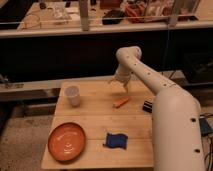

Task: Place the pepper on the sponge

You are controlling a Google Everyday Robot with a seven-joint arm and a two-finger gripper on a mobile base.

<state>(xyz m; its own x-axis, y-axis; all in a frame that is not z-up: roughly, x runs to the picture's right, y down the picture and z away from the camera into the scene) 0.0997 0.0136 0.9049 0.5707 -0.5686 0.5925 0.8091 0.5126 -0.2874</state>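
A slim orange-red pepper (121,102) lies on the wooden table (95,117), right of centre. The dark-blue sponge (116,140) rests flat near the front edge, a little left of the pepper and well in front of it. My gripper (120,83) hangs at the end of the white arm (165,115), just behind and above the pepper. It points down, open, with nothing between its fingers. It is not touching the pepper.
A white cup (73,95) stands at the table's back left. A round orange plate (66,141) sits at the front left. A black block (147,106) peeks out beside the arm on the right. A dark counter wall runs behind the table.
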